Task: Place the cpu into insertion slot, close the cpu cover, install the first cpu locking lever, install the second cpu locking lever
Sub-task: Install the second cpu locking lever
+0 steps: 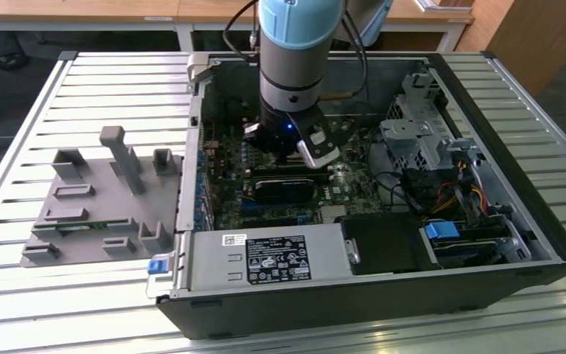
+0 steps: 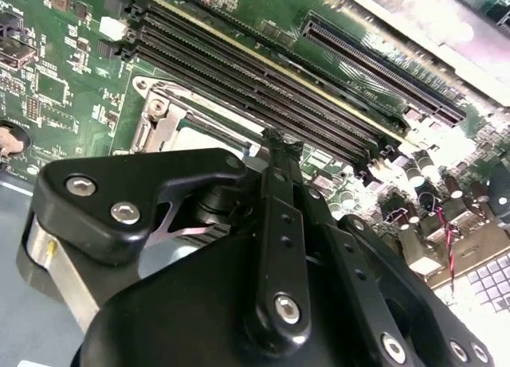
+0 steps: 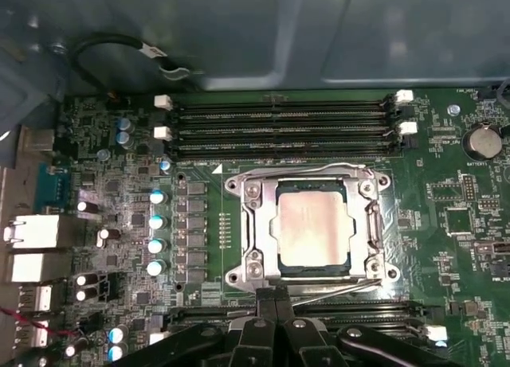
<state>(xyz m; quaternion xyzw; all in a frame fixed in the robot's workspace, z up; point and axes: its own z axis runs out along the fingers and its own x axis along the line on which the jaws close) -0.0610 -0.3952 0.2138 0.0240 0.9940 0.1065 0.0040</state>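
- Chip first: the small square cpu with a dull silver-grey top [image 3: 312,226] already lies in the silver-framed insertion slot [image 3: 368,224], just ahead of the end effector [image 3: 276,297].
- Silver metal cpu cover [image 3: 253,224] appears closed around it.
- End effector's black fingers [image 3: 267,307] are pinched narrow, holding nothing.
- Locking lever wire [image 3: 335,283] lies nearest them; press it squarely.

Pale-blue and grey arm [image 1: 298,44] w/ black cables; black end effector [image 2: 275,144] linkages, silver screws, apparently metal base.

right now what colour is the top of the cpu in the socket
Dull silver-grey, with a pale warm sheen. The cpu shows best in the first wrist view.
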